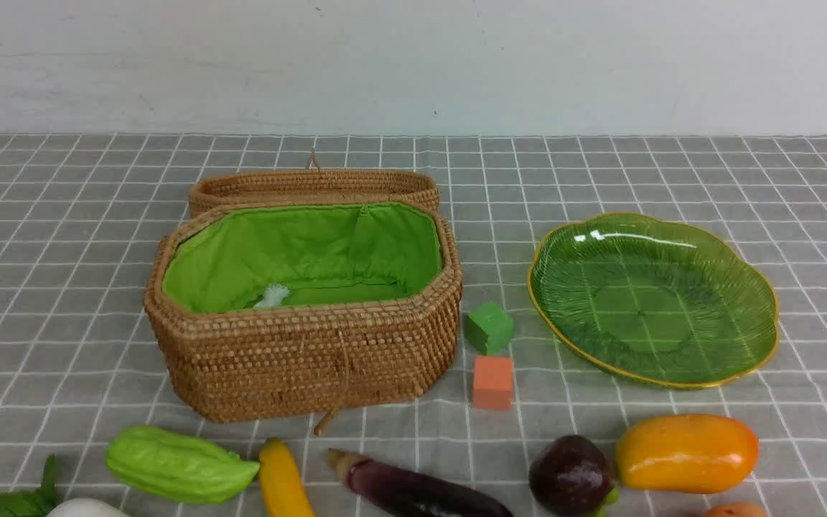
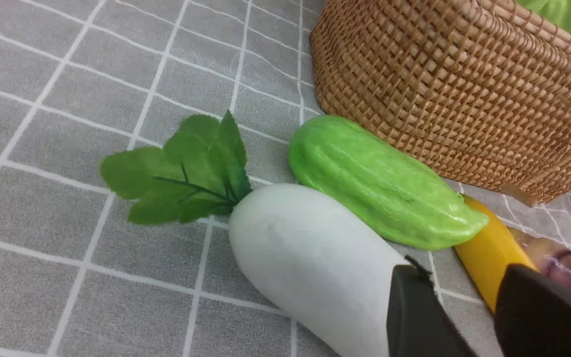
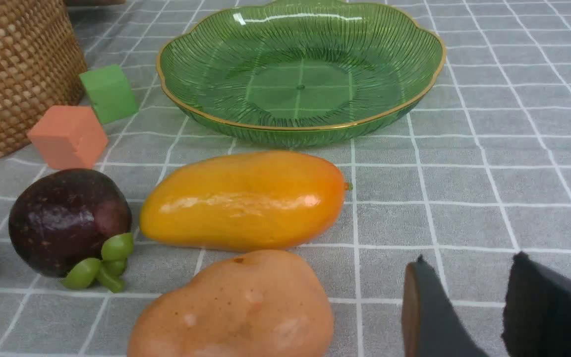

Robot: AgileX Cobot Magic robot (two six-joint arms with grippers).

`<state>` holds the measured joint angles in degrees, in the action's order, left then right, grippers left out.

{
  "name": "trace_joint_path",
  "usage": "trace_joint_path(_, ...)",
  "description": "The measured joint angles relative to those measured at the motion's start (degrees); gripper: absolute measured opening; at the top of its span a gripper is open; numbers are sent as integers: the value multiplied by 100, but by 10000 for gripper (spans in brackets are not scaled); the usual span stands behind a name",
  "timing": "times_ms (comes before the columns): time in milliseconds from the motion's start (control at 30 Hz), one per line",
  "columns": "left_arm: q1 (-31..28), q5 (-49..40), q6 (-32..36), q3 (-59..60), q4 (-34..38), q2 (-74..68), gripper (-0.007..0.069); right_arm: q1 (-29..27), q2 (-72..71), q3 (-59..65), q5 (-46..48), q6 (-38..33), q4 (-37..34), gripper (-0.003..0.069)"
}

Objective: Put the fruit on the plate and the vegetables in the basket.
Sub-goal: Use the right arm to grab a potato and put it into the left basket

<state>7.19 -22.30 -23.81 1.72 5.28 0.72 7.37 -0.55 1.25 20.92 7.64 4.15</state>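
The basket (image 1: pixel 302 359) with its green lining stands left of centre, and the green plate (image 1: pixel 650 301) lies bare to its right. Along the front edge lie the radish (image 1: pixel 83 508), gourd (image 1: pixel 176 463), banana (image 1: pixel 283 481), eggplant (image 1: pixel 413 492), mangosteen (image 1: pixel 570 475), mango (image 1: pixel 685 452) and the brown-orange vegetable (image 1: pixel 736 510). Neither gripper shows in the front view. My left gripper (image 2: pixel 459 271) is open and empty, low beside the radish (image 2: pixel 310 258), near the banana (image 2: pixel 488 248). My right gripper (image 3: pixel 470 259) is open and empty over bare cloth, beside the brown-orange vegetable (image 3: pixel 236 307) and mango (image 3: pixel 246 201).
A green cube (image 1: pixel 489 327) and an orange cube (image 1: pixel 492 382) sit between basket and plate. The unlined woven lid (image 1: pixel 313 187) lies behind the basket. A small white tuft (image 1: pixel 272 294) lies inside the basket. A white wall closes the back.
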Motion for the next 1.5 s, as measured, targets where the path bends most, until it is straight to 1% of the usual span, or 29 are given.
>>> trace_joint_path(1300,0,0,0,0,0,0,239,0,-1,0,-18,0,55,240)
trace_joint_path(1433,0,0,0,0,0,0,239,0,-1,28,-368,0,54,240)
trace_joint_path(1467,0,0,0,0,0,0,239,0,-1,28,-830,0,43,240)
trace_joint_path(1500,0,0,0,0,0,0,239,0,-1,28,-1042,0,42,240)
